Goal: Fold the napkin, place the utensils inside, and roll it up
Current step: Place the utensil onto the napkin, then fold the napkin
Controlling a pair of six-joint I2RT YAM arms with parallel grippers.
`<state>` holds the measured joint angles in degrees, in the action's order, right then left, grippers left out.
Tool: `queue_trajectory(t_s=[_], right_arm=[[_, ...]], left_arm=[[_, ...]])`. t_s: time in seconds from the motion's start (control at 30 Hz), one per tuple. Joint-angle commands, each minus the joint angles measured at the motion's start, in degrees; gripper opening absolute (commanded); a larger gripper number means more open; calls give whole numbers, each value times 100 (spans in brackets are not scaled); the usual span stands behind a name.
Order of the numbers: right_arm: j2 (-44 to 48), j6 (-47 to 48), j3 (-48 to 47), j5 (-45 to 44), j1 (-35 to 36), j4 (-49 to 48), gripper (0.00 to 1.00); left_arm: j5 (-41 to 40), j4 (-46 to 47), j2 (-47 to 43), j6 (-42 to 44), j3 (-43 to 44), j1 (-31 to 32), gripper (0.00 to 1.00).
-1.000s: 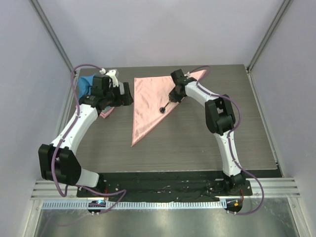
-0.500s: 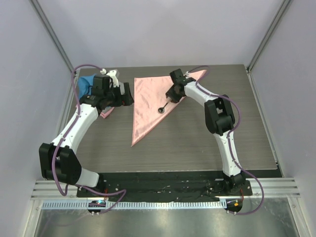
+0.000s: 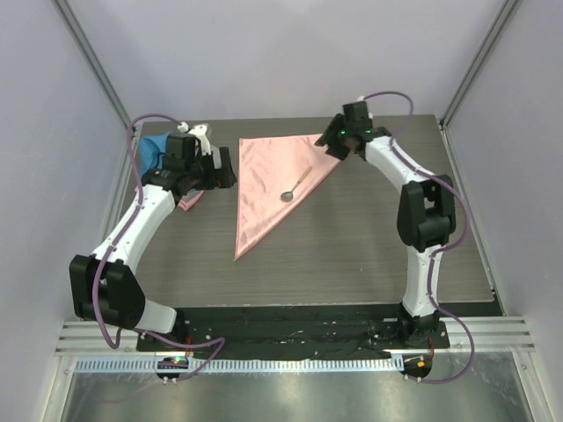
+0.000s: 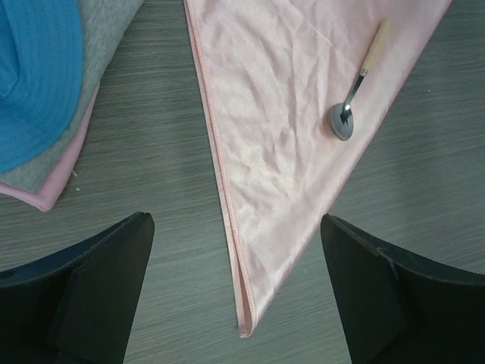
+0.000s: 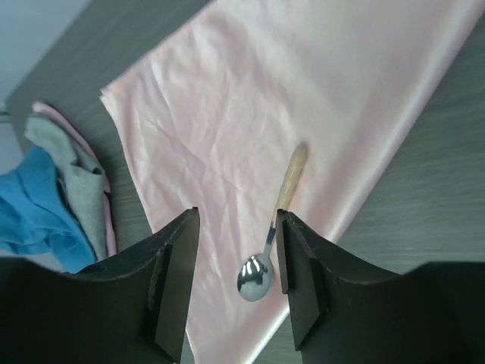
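From above, the napkin (image 3: 264,180) lies on the surface (image 3: 369,237) folded into a long triangle, its broad edge at the far side and its narrow tip pointing toward the near left. The spoon (image 3: 296,185) rests on the napkin near its right edge, bowl toward the near left, handle slanting to the far right. The right claw (image 3: 334,146) hangs over the napkin's far right corner; a second ago it was down at the spoon's handle and has since pulled back, leaving the spoon where it was. The left claw (image 3: 222,167) has not moved, just left of the napkin. In the left wrist view, the left claw (image 4: 235,227) is spread wide and empty above the napkin's (image 4: 280,152) tip; the spoon (image 4: 358,87) lies up right, and a blue cloth (image 4: 38,76) tops a grey cloth (image 4: 102,57) at left. In the right wrist view, the right claw (image 5: 236,220) is parted and holds nothing, with the spoon (image 5: 276,227) seen between its fingers on the napkin (image 5: 250,114).
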<state>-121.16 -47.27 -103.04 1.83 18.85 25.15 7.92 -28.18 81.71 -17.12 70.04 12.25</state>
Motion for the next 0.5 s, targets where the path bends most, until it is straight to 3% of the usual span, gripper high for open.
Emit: queue_trajectory(t_s=[0.0,0.3,0.47], right_arm=[[366,753,556,984,-970,-932,53],[-346,983,505,1513,-1779,-1468,56],[-776,790,443,1610,-1806,-1969,57]], left_arm=[[-151,24,-85,157,141,5,97],[-81,59,29,183,133,5,97],[-98,50,99,209,133,5,97]])
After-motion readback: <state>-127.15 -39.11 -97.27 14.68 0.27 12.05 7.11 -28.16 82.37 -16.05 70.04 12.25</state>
